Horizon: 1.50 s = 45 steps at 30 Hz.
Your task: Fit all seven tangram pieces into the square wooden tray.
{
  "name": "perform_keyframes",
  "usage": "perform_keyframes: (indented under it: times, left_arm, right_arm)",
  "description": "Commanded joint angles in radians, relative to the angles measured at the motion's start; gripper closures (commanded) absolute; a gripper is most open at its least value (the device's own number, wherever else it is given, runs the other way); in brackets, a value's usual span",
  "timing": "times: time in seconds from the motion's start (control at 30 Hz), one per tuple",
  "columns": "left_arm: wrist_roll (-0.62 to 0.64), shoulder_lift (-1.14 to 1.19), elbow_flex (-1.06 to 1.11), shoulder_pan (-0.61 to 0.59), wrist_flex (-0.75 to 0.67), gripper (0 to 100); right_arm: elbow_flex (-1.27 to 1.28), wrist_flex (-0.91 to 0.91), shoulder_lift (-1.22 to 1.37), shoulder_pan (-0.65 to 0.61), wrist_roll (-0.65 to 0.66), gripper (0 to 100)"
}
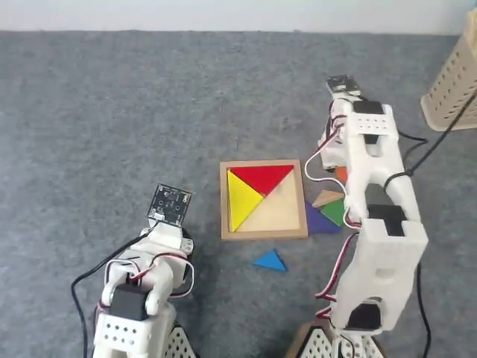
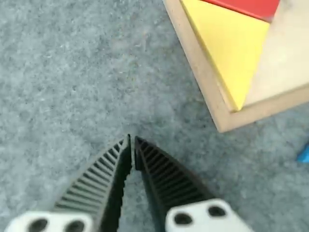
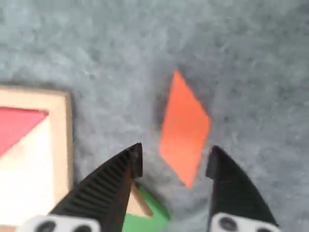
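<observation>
Left pincer point(image 2: 131, 145): black ribbed fingers pressed together with nothing between them, over the grey felt-like table point(image 2: 58, 72), just off one corner of the square wooden tray point(image 2: 210, 82).
Right pincer point(image 3: 175, 152): fingers spread apart and gripping nothing. The flat orange parallelogram piece point(image 3: 184, 129) lies on the table partly between them. Whether a finger touches it cannot be told.
Tray position: near the middle of the table in the high view point(image 1: 264, 234), lying flat.
Inside the tray: the large red triangle piece point(image 1: 262, 177) fills the 12 o'clock side and the large yellow triangle piece point(image 1: 240, 200) the 9 o'clock side. They meet along one slanted edge, and pale wood floor shows toward 3 and 6 o'clock.
Loose at 6 o'clock: the small blue triangle piece point(image 1: 270, 261), near the tray but apart from it.
Loose at 3 o'clock: the purple piece point(image 1: 319, 221) against the rim, with the green piece point(image 1: 335, 211) and the pale wooden triangle piece point(image 1: 326, 198) clustered beside it, partly hidden by the right arm.
Arms: the left arm's base sits at 7 o'clock from the tray, and the right arm runs from 4 o'clock up toward 1 o'clock.
Far corner at 2 o'clock: a beige slotted rack point(image 1: 451, 82).
</observation>
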Motion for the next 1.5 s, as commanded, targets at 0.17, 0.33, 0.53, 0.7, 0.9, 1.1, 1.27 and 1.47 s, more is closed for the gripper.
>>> perform_keyframes:
  times: [0.17, 0.33, 0.53, 0.7, 0.9, 1.1, 1.27, 1.47]
  left_arm:
    - [0.006, -0.02, -0.018, -0.003, 0.006, 99]
    - [0.006, -0.02, -0.018, -0.003, 0.006, 99]
    - [0.006, -0.02, -0.018, -0.003, 0.006, 99]
    - [0.006, -0.02, -0.018, -0.003, 0.006, 99]
    - [0.006, -0.02, -0.018, -0.003, 0.006, 99]
    - [0.006, -0.02, -0.018, -0.003, 0.006, 99]
    - [0.006, -0.02, -0.018, -0.003, 0.006, 99]
    - [0.006, -0.02, -0.018, -0.003, 0.006, 99]
  right_arm:
    - [-0.083, 0.033, -0.025, 0.05, 0.068, 76.0]
    - [-0.069, 0.024, -0.024, -0.001, 0.095, 76.0]
    - [-0.046, -0.015, -0.002, -0.03, 0.095, 76.0]
    - [-0.043, -0.058, 0.07, -0.027, 0.091, 76.0]
    - [-0.043, -0.062, 0.094, -0.024, 0.089, 77.4]
    - [-0.044, -0.064, 0.101, -0.025, 0.098, 87.9]
    - [-0.038, -0.061, 0.099, -0.027, 0.147, 97.1]
    - [-0.038, -0.077, 0.024, -0.042, 0.186, 99.1]
